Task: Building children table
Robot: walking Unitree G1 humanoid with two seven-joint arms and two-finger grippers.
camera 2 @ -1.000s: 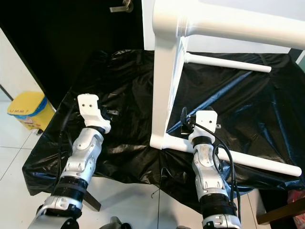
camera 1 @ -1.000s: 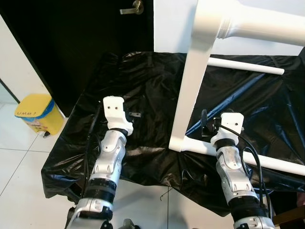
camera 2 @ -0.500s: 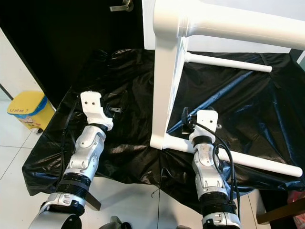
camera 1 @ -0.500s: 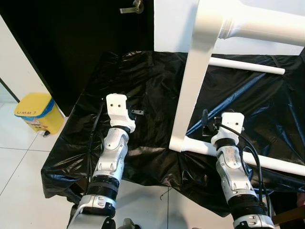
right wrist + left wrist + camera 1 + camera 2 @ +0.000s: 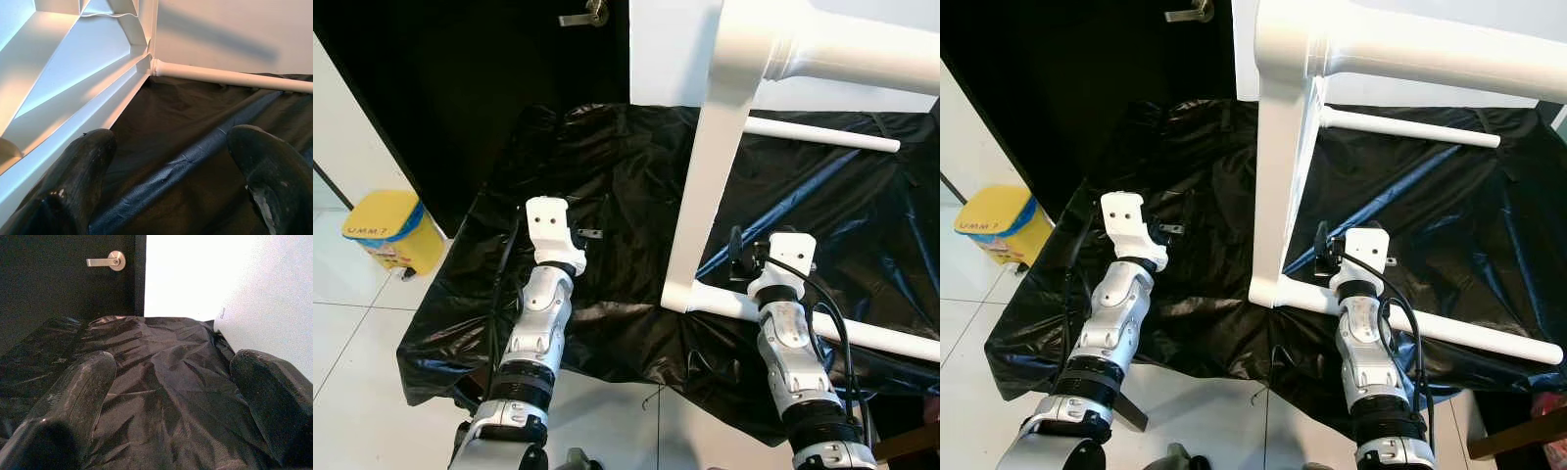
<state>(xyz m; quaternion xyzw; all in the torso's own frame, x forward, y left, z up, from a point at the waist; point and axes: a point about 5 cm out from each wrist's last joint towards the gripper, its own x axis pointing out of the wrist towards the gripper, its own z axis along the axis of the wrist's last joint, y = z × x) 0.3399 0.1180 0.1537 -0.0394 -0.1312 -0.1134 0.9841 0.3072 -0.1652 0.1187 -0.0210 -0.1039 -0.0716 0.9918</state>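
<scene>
While the white children's table (image 5: 724, 147) lies tipped on the black plastic sheet (image 5: 626, 176), probably for leg fitting, your left gripper (image 5: 171, 396) and right gripper (image 5: 171, 166) hover with fingers spread wide, empty.

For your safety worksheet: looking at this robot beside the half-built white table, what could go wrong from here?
1. The white table lies on its side on a wrinkled black sheet; a nudge from the open right gripper, close beside its edge, might tip or slide it.
2. The open left gripper hovers well clear of the sheet but could snag it if lowered.
</scene>
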